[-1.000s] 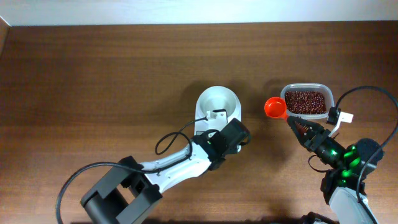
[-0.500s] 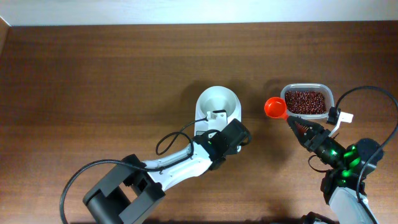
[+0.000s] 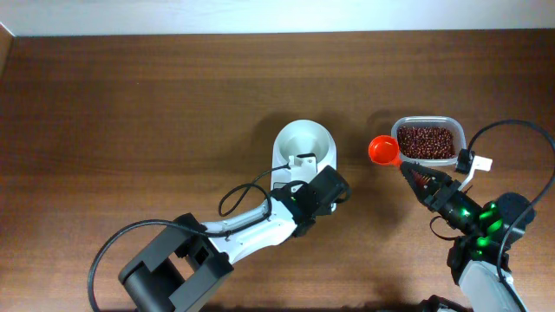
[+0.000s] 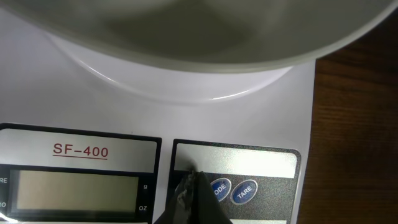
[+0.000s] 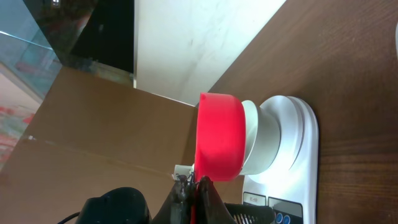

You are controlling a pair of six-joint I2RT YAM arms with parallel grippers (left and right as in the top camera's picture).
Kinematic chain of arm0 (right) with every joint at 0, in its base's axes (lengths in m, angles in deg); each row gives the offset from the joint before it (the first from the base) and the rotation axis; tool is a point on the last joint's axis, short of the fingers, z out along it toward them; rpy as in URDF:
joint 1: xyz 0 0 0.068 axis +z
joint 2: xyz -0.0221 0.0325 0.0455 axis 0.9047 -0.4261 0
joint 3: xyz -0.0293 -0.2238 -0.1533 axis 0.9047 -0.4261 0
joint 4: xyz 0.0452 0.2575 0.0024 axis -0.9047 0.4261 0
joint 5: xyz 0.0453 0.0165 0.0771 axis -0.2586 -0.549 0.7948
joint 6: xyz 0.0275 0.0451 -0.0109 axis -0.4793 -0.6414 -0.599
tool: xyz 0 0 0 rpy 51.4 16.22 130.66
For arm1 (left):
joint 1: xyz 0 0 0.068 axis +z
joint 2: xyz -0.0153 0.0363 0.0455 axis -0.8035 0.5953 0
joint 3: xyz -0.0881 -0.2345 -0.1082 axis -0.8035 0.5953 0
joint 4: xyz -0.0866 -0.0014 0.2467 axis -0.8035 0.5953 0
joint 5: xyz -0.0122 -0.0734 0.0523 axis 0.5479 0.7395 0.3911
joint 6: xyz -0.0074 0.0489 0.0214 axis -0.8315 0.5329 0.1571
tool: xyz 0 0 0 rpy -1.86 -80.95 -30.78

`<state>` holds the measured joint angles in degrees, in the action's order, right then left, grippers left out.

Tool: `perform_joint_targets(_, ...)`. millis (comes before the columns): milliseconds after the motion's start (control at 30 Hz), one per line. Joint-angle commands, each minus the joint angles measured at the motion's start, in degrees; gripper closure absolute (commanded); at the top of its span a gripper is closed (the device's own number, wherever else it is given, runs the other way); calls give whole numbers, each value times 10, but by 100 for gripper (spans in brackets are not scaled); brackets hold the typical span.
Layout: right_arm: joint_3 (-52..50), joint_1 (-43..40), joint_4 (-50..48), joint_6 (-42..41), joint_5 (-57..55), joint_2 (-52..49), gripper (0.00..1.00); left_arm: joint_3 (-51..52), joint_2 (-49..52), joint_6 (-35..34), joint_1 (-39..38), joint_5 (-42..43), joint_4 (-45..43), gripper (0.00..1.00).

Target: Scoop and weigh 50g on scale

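Note:
The white scale (image 4: 155, 118) fills the left wrist view, with its grey display (image 4: 74, 190) and two blue buttons marked MODE (image 4: 219, 188) and TARE (image 4: 244, 191). Its round white bowl (image 3: 303, 144) looks empty. My left gripper (image 4: 193, 178) is shut with nothing in it, its tips touching the panel just left of the MODE button. My right gripper (image 3: 409, 172) is shut on the handle of an orange scoop (image 3: 383, 150). The scoop's cup hangs beside a clear tub of dark red beans (image 3: 426, 141), and no beans show in it. The right wrist view shows the scoop (image 5: 219, 134) in front of the scale (image 5: 298, 149).
The brown wooden table (image 3: 139, 113) carries only the scale and the bean tub. A black cable (image 3: 238, 195) loops off the left arm near the scale. Another cable and a white tag (image 3: 481, 162) sit by the right arm.

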<state>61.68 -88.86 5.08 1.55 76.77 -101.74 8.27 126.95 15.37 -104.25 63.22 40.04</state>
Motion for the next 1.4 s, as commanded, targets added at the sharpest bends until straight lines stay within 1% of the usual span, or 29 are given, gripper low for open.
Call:
perform_joint_targets(0,5,-4,-4,6,10,-2,96,-4,12,-8,-2,0,-1,100)
perform_joint_targets(167,5,-4,-4,6,12,-2,96,-4,13,-8,-2,0,2,100)
perform_joint_targets(333,5,-4,-4,7,12,-2,96,-4,20,-36,-2,-2,8,100)
perform_joint_targets(600,5,-4,-4,7,12,-2,96,-4,24,-39,-2,-3,8,100)
perform_joint_targets(700,5,-4,-4,7,12,-2,96,-3,31,-54,-2,-7,7,100)
perform_joint_targets(1000,5,-4,-4,7,12,-2,96,-4,22,-53,-1,-6,6,100)
perform_joint_targets(1200,5,-4,-4,7,7,-2,96,-4,-38,-50,-2,20,67,100)
perform_joint_targets(1367,5,-4,-4,7,7,-2,96,-4,-82,-40,-2,24,115,100)
